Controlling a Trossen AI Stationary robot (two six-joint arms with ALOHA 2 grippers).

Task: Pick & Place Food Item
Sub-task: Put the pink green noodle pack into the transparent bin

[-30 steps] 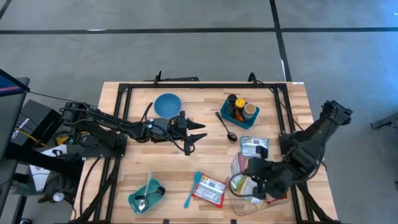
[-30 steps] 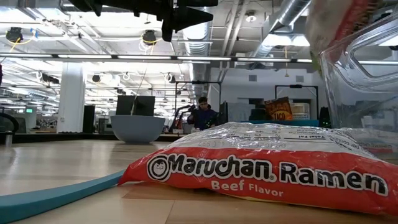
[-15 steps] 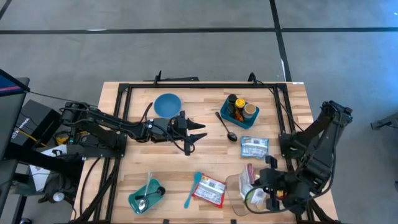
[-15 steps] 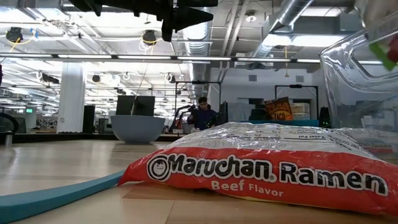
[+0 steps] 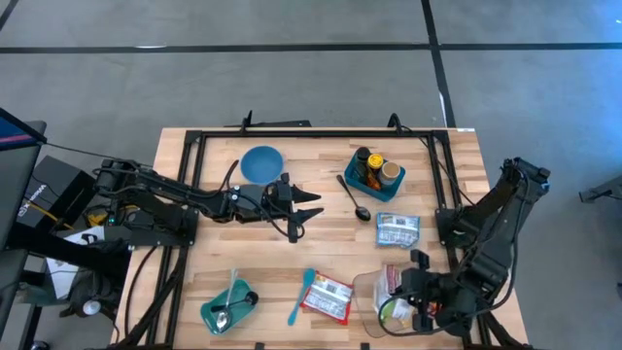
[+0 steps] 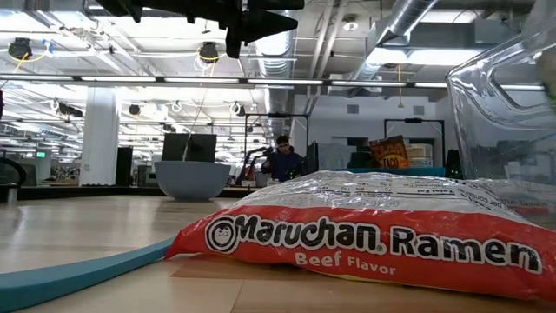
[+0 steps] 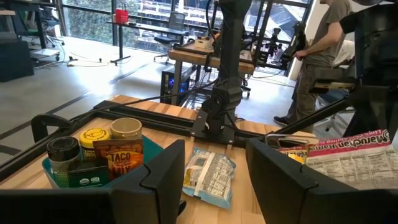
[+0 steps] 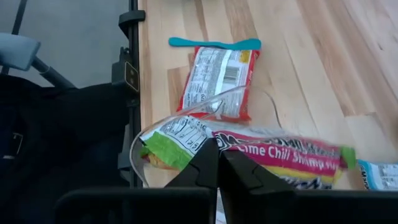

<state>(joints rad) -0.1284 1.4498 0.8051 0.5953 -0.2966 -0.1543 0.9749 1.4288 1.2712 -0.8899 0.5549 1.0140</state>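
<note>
1. Nearest the front edge, the right gripper (image 8: 217, 163) is low at the clear container (image 6: 495, 122). Its claw is pinched fully together on the edge of the chili ramen packet (image 8: 273, 149). That packet, the task's thing, lies lengthwise inside the container's curved wall. The grip looks kept so that the packet can be steered flat before it is let go. Release is not yet done.
2. Just beside the container lies the beef ramen packet (image 6: 365, 226), flat on the wood and touched by neither arm. It looks like a candidate for a later pick.
3. Farther in, the snack packet (image 5: 397, 229) rests flat, well clear of both grippers.
4. At mid-table the left gripper (image 5: 313, 206) hangs above bare wood. Its claw is roughly half open with nothing between the fingers. It seems parked there to leave the right arm room.
5. At the far side stand the teal bin (image 5: 352, 178) of jars and the blue bowl (image 5: 261, 162).
6. A second ago the right gripper carried the chili ramen packet higher and nearer the snack packet, above the container's far side. Since then it has swung toward the front edge and brought the packet down inside. In the low view the packet no longer fills the upper right corner.
7. The left arm and every loose item have stayed put.
</note>
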